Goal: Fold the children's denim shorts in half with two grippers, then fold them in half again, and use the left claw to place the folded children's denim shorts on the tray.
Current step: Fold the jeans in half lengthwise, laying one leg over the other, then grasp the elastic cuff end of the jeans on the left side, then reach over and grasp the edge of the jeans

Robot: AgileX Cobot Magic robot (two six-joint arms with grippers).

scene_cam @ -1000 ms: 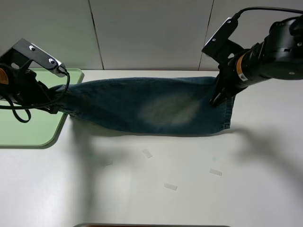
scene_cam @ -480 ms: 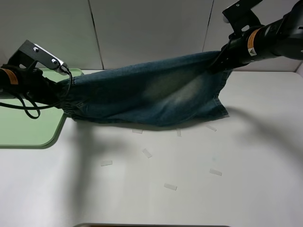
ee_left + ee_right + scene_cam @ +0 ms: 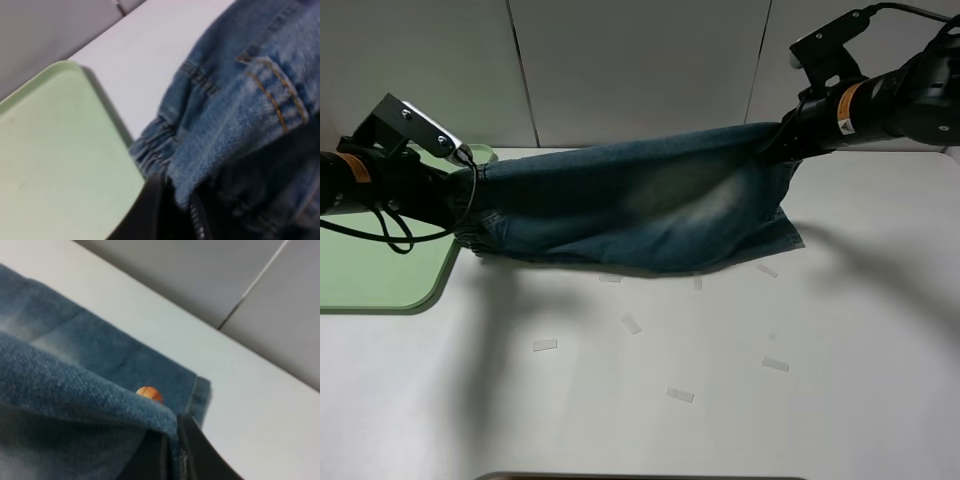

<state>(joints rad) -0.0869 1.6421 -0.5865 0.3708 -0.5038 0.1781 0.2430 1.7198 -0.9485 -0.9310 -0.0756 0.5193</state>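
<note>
While swinging the raised edge over, look past the pale scraps (image 3: 680,395) on the table (image 3: 850,340) to the near hem of the children's denim shorts (image 3: 640,215), draped down onto it. Move both ends level and taut: gathered waistband pinched in the left claw (image 3: 460,193) just beside the tray (image 3: 380,280), leg hem pinched in the right claw (image 3: 779,147), higher. Lower together, matching edge to edge.

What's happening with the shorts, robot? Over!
Left black gripper shut on waistband end, right black gripper shut on hem end, raised. Small blue denim shorts stretched between. Pale green plastic tray beside left gripper.
</note>
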